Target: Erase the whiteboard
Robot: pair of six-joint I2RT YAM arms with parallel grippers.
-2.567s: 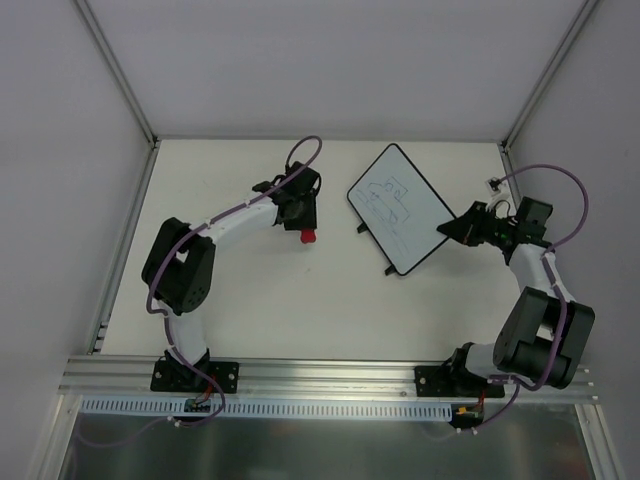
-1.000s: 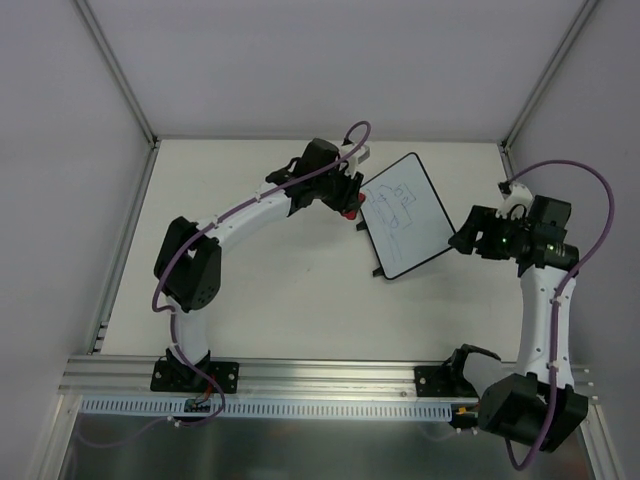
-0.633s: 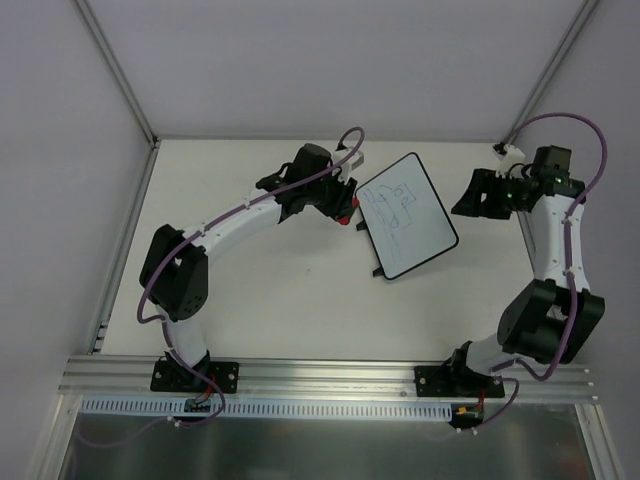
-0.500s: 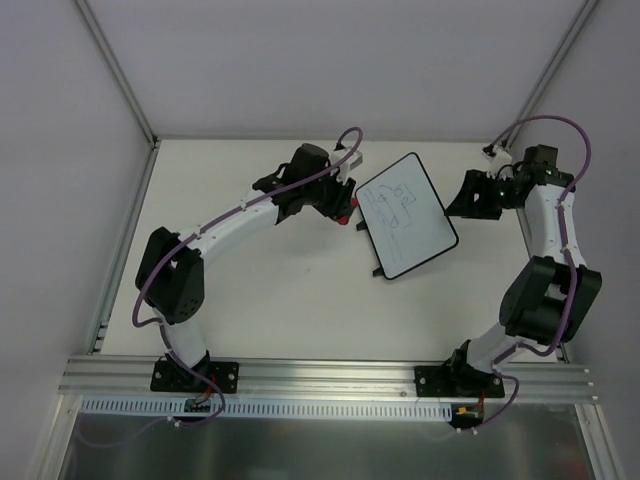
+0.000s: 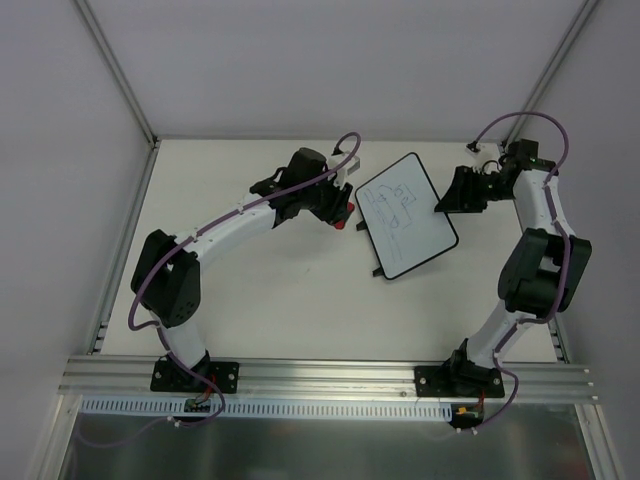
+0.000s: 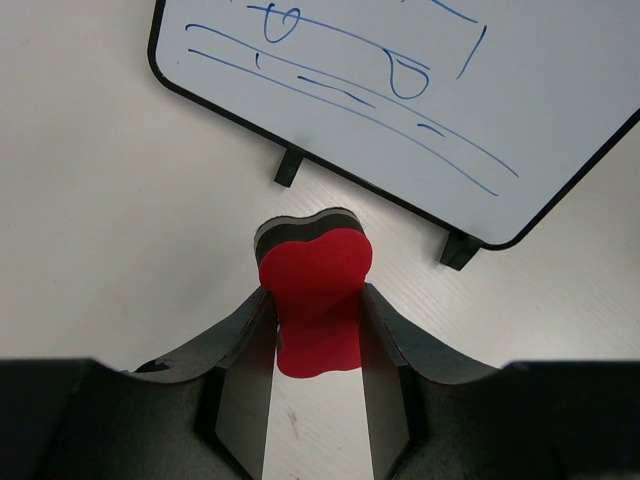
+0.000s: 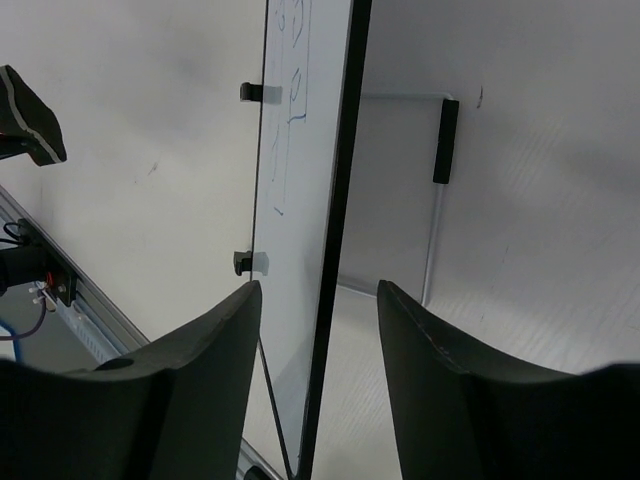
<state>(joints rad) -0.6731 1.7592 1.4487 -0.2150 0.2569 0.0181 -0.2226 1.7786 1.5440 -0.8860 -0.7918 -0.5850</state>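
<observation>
Two arms at work, both reaching to the far half of the table (image 5: 250, 290).

- Whiteboard (image 5: 410, 220): stands right of centre toward the far edge, turned at an angle to the table's sides and propped on two small black feet (image 6: 288, 166) along its lower edge. White face, thin black frame, rounded corners. A blue line drawing (image 6: 360, 70) fills the left part of the face.
- Left gripper (image 6: 315, 300): pinching a red eraser (image 6: 318, 285) between its fingers, with the block's dark layer at the far end. The eraser sits just short of the whiteboard's lower edge, between the two feet and apart from the frame. It is held clear of the table.
- Right gripper (image 7: 317, 290): fingers spread, one on each side of the whiteboard's far right edge. The wrist view looks along that edge: the frame runs down the gap, with a sliver of daylight either side, so no contact is seen. The drawn face lies to the left of the frame there, and the wire stand and the table to its right.
- From above, the two grippers flank the whiteboard, left one at its near-left edge, right one partway along its right edge.
</observation>
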